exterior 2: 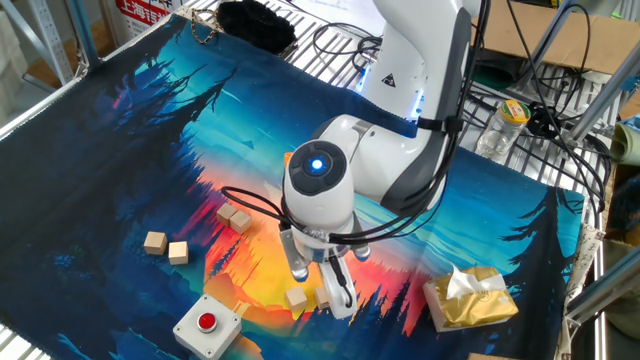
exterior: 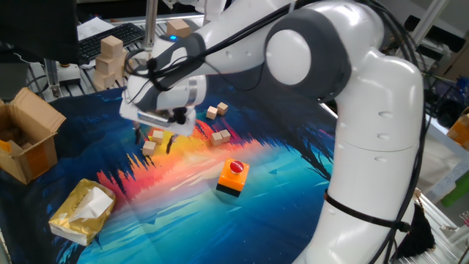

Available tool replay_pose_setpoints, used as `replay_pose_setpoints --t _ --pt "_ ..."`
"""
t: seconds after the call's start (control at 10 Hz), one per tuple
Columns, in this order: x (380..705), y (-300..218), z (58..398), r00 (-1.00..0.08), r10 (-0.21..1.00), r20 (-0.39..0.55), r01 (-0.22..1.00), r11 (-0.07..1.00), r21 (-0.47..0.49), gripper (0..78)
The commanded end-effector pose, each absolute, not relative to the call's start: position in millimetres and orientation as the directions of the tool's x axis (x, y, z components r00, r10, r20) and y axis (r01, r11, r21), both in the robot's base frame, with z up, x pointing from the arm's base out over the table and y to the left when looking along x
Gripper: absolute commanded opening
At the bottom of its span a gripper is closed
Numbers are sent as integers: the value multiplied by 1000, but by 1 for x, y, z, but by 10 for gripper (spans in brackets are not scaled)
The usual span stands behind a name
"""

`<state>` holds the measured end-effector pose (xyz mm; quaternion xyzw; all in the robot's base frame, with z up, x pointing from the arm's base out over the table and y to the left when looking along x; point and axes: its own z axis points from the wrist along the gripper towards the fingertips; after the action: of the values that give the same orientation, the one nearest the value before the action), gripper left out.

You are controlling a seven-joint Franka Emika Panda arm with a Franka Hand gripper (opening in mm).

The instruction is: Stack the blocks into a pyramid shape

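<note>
I have the gripper [exterior 2: 322, 288] low over the mat [exterior 2: 130, 150], fingers wide open w/ a small tan cube between the tips, not pinched, just bracketed. Another cube [exterior 2: 296, 298] sits on the mat just beside the fingers.

The other blocks: a touching pair [exterior 2: 236, 217] nearer the base, two more [exterior 2: 165, 246] close together near the white button box [exterior 2: 205, 324]. In the other view, two cubes [exterior: 218, 123] lie past the wrist, orange box [exterior: 233, 177] nearer the camera.

To do this well, I'd come straight down, square to the faces, and release gently. Cubes are plain wood w/ sharp edges and look light, so they could skid on the printed mat, which looks smooth.
</note>
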<state>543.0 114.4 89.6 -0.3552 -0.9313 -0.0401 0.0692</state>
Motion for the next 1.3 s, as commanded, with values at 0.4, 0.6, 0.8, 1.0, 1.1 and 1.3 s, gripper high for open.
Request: replay_pose_setpoints --t 0.4,0.6,0.8,1.0,1.1,1.3 --pt "552 157 62 -703 702 115 708 706 23 772" --pt "551 154 68 -715 690 114 695 718 15 772" --pt "552 144 81 -723 679 129 685 728 5 772" --pt "552 134 92 -727 673 133 679 734 -1 772" --pt "553 133 93 -726 675 133 681 732 1 772" --pt "555 134 88 -722 681 121 687 727 7 772"
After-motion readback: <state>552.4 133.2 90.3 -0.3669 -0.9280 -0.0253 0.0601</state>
